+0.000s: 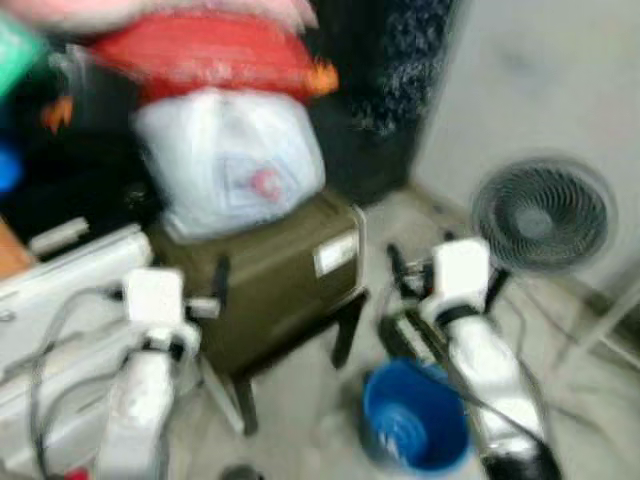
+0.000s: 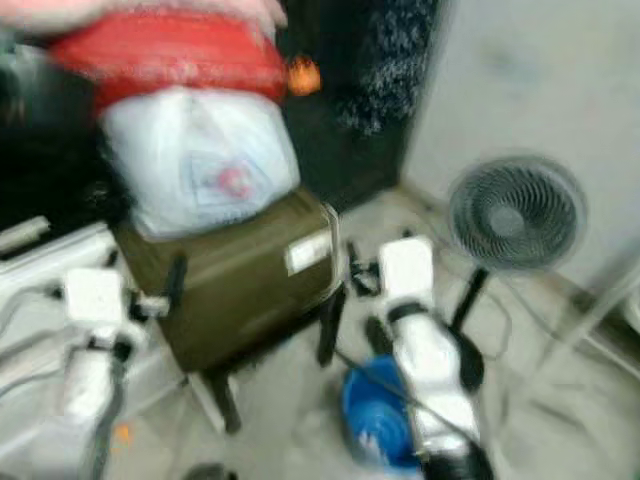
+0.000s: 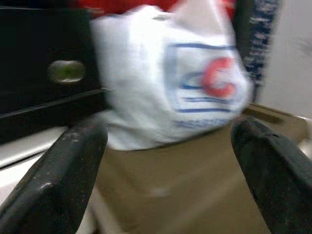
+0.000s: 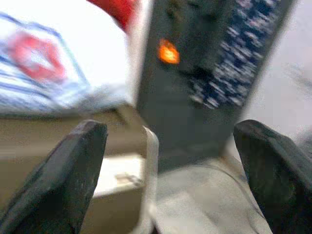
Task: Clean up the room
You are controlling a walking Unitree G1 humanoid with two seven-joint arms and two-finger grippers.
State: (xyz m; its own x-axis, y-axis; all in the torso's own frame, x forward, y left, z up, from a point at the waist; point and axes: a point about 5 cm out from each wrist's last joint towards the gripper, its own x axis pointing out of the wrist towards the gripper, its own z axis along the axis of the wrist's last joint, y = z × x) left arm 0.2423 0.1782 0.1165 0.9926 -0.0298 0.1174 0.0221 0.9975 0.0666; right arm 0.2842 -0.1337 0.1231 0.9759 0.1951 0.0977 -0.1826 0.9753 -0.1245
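- We see a white bag (image 1: 232, 160) with a red and blue printed logo.
- Behind it lies a red bag (image 1: 205, 52).
- The box (image 1: 275, 275) under the white bag is olive green with a pale label.
- The bucket (image 1: 412, 415) on the floor is blue.
- The fan (image 1: 543, 215) is dark grey.
- The dark cloth (image 1: 405, 60) carries a white speckled pattern.
- Our arms are silver; each claw, left (image 3: 170, 170) and right (image 4: 170, 170), has black fingers.

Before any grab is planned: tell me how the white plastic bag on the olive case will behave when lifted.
The white plastic bag looks soft and bulging, so it will likely sag and deform. Its thin film may slip between fingers. The red bundle lying behind the bag would probably stay put.
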